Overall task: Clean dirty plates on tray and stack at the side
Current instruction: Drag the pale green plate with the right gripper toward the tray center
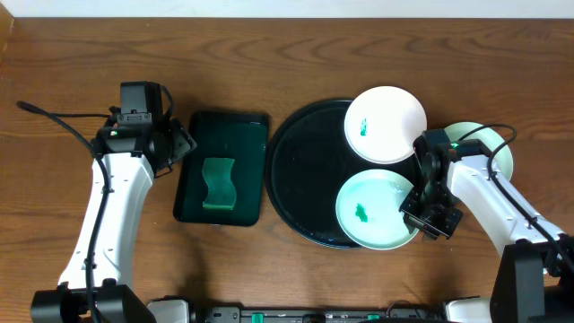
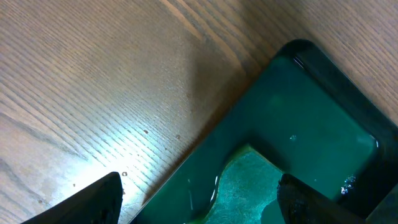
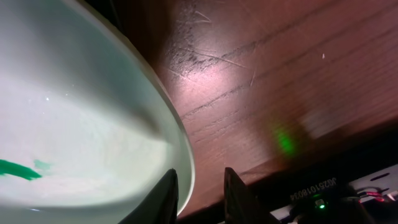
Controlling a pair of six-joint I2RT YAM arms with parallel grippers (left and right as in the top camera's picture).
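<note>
The round black tray holds a white plate at its far side and a mint-green plate at its near right. Each has a small green smear. The near plate overhangs the tray's rim. A second mint-green plate lies on the table right of the tray, partly hidden by my right arm. My right gripper is part open around the near mint plate's right rim, one finger inside and one outside. My left gripper is open and empty, over the left edge of the small rectangular tray.
A small dark rectangular tray with a green sponge stands left of the round tray. It also shows in the left wrist view with the sponge. Bare wooden table lies all round.
</note>
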